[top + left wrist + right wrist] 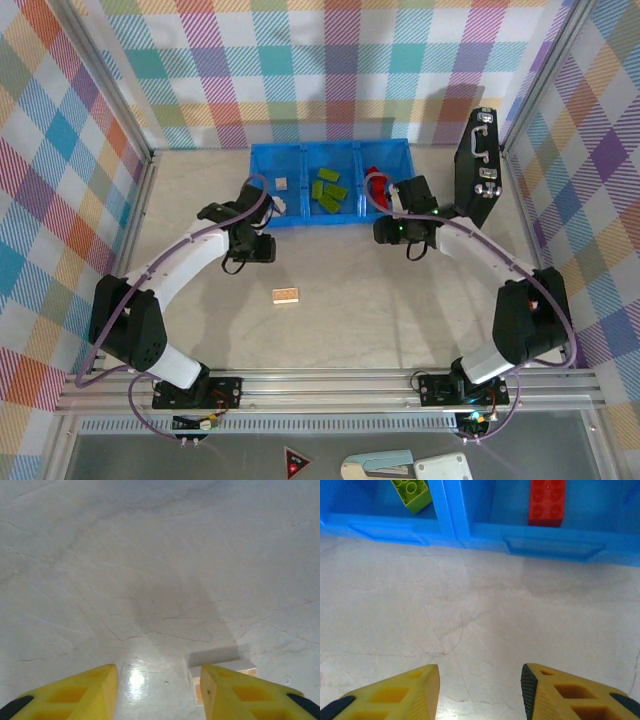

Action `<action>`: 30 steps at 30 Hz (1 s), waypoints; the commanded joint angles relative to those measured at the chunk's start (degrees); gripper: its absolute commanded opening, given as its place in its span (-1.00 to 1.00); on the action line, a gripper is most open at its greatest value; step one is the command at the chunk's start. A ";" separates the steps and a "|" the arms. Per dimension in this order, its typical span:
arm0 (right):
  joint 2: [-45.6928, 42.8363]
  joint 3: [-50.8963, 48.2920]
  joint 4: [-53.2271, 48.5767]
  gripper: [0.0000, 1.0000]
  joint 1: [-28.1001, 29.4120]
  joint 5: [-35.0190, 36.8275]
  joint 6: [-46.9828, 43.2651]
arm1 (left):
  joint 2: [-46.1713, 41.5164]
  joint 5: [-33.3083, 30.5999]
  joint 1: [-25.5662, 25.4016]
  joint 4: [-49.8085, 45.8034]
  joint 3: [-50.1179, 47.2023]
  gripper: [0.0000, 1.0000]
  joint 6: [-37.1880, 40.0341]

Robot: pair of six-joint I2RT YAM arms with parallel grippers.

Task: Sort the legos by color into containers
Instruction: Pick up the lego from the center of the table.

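One cream lego point(286, 294) lies on the desk point(350, 290).
Tray point(280, 148) holds two cream legos point(283, 183), four green legos point(329, 189), red legos point(373, 179) partly hidden; left fingers point(75, 695) and right fingers point(395, 692) apart, empty.

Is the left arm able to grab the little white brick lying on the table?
Probably yes. The cream brick lies alone on the bare table, close to the open left gripper, and nothing stands between them.

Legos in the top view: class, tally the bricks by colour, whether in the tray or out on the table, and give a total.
Cream legos: 3
Lime green legos: 4
Red legos: at least 1; the pile is partly hidden, so no exact count
Total: at least 8
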 commanded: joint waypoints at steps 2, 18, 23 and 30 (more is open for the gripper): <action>-3.52 -3.18 1.57 -0.03 -0.13 -0.42 1.21 | 0.58 -2.80 -4.35 -1.39 1.33 0.00 -6.76; -8.14 -8.91 2.58 -0.03 -0.09 -4.30 0.45 | 5.35 -7.47 -15.00 0.50 -2.09 0.26 -19.37; -8.92 -9.36 2.02 -0.03 -0.09 -4.99 -0.48 | 7.19 -8.12 -16.84 1.17 -3.26 0.37 -21.91; -9.14 -10.15 2.08 -0.02 -0.04 -5.90 -0.94 | 8.39 -8.34 -17.87 2.51 -6.23 0.60 -24.26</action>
